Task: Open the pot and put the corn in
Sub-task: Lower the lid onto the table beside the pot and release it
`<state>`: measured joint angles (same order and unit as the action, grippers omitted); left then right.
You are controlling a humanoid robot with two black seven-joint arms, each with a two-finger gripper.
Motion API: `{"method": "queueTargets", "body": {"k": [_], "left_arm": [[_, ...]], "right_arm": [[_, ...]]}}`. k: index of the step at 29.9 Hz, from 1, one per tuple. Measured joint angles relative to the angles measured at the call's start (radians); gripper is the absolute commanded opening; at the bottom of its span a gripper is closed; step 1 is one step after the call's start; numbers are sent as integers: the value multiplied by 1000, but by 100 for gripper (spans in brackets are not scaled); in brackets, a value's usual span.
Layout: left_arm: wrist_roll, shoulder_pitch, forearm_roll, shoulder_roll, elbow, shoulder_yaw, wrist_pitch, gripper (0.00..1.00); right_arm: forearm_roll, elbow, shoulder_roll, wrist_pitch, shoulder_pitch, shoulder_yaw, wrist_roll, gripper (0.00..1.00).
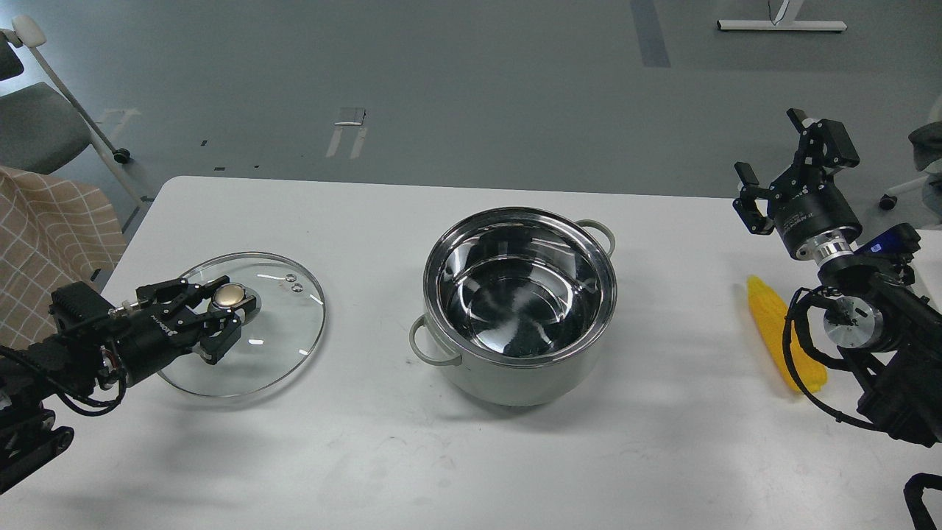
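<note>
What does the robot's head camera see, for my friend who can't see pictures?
An open, empty pot sits mid-table. Its glass lid lies flat to the left, the left hand around its knob. The corn lies at the right, the open right hand raised above it.

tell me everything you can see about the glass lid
The lid is a round disc of clear glass with a thin steel rim, a brass-coloured knob at its centre and two small vent holes beside it. It is off the pot, lying knob-up on the white table to the pot's left, apart from it. The left gripper is at the knob, its fingers either side of it; whether they still pinch it is unclear.
</note>
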<state>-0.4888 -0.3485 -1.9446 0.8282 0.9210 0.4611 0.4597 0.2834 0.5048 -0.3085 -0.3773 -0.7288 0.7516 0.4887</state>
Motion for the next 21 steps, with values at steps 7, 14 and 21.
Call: {"method": "queueTargets", "body": {"k": [7, 14, 21], "left_arm": [[0, 4, 0, -9, -14, -1, 1, 63], [0, 10, 0, -9, -20, -2, 1, 72], [0, 12, 0, -10, -21, -2, 1, 74]], "right_arm": [[8, 0, 0, 0, 0, 0, 0, 100], [8, 0, 0, 0, 0, 0, 0, 100], [8, 0, 0, 0, 0, 0, 0, 100]]}}
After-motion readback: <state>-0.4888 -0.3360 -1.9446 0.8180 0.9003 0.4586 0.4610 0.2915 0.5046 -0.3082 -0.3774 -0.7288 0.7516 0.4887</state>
